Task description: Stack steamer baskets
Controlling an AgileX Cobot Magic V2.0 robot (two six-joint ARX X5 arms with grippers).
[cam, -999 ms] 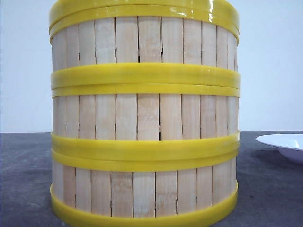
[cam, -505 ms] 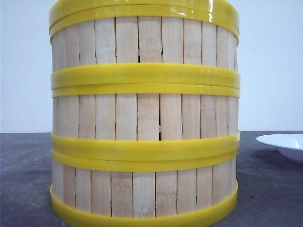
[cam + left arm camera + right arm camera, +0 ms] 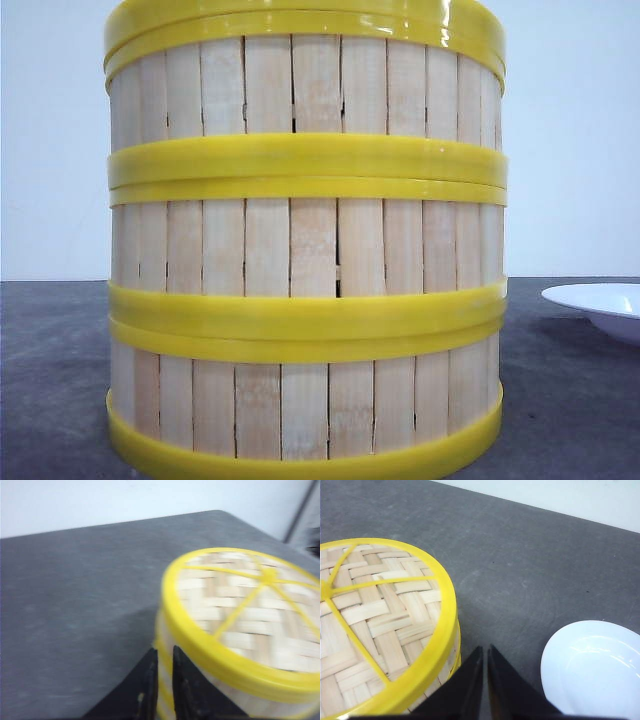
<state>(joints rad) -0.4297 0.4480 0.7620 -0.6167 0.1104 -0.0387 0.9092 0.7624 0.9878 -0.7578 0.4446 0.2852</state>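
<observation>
Three steamer baskets stand stacked in one column, bottom [image 3: 300, 405], middle [image 3: 300, 245] and top [image 3: 300, 85], filling the front view. A flat woven lid [image 3: 245, 610] with a yellow rim covers the top basket [image 3: 227, 692]. My left gripper [image 3: 165, 660] hovers beside the stack's wall, above the table, fingers nearly together and holding nothing; this view is blurred. My right gripper [image 3: 485, 652] hangs on the other side of the lid [image 3: 375, 615], just off the basket wall [image 3: 451, 660], shut and empty.
A white shallow plate [image 3: 600, 305] lies on the dark grey table [image 3: 50, 380] to the right of the stack, close to my right gripper, and the plate [image 3: 595, 670] shows beside its fingers. A pale wall rises behind the table.
</observation>
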